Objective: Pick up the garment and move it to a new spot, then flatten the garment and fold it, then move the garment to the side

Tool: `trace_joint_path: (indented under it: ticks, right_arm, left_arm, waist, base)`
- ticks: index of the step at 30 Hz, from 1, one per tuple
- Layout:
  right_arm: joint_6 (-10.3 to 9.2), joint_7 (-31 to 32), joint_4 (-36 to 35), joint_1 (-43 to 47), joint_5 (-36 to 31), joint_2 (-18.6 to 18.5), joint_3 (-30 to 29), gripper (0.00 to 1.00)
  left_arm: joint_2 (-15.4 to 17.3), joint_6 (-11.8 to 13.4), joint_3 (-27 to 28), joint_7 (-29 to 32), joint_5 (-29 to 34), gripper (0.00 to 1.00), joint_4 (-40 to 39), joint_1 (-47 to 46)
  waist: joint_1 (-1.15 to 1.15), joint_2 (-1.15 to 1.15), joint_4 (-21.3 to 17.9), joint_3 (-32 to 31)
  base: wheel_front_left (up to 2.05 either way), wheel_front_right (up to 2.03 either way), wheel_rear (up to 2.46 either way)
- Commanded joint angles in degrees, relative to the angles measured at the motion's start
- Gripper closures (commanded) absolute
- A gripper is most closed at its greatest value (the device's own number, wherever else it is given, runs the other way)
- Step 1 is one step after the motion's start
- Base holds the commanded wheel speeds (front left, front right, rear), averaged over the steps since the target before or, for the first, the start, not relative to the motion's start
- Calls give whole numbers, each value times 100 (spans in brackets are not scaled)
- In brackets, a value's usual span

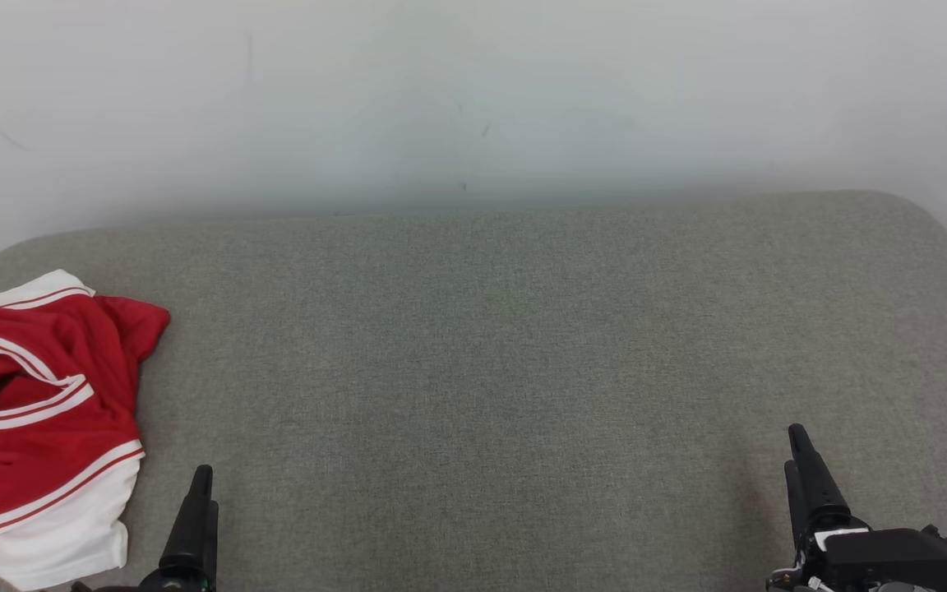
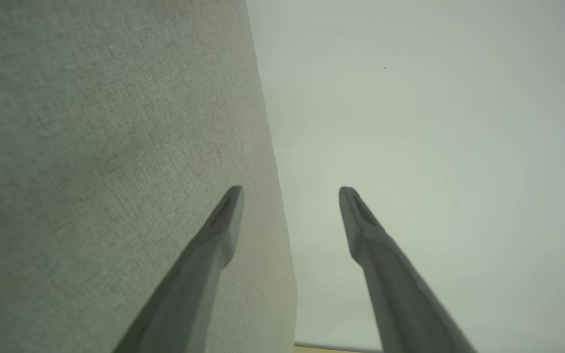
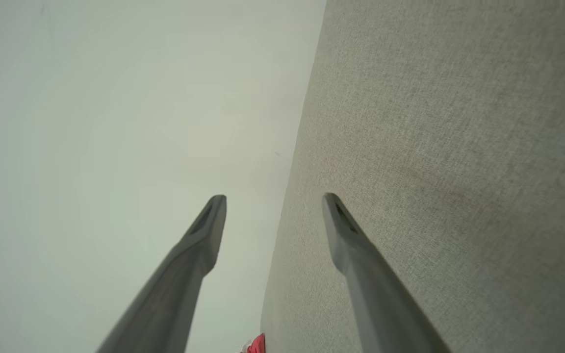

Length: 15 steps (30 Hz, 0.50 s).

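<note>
Some of the red-and-white garment (image 1: 38,411) runs off the left edge of the head view, where it lies crumpled at the lower left on the grey fabric surface (image 1: 523,370). A red sliver at the bottom edge of the right wrist view is probably the same cloth. Left gripper (image 2: 291,192) and right gripper (image 3: 273,197) both have their fingers spread wide, gripping nothing.
</note>
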Motion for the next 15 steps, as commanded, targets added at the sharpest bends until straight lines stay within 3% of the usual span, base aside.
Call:
trace_joint_path:
  ticks: [1,15]
  right_arm:
    - [-2,-62,-71,-161,-203,-15,26,0]
    - [-4,-373,4,-191,-1952,-18,209,0]
  left_arm:
    - [33,17,-8,-60,172,0,-71,-134]
    - [43,290,-143,-370,1824,0,-323,-74]
  waist:
    - [0,0,4,-3]
    - [0,0,24,-42]
  base:
    - [0,0,0]
    - [0,0,0]
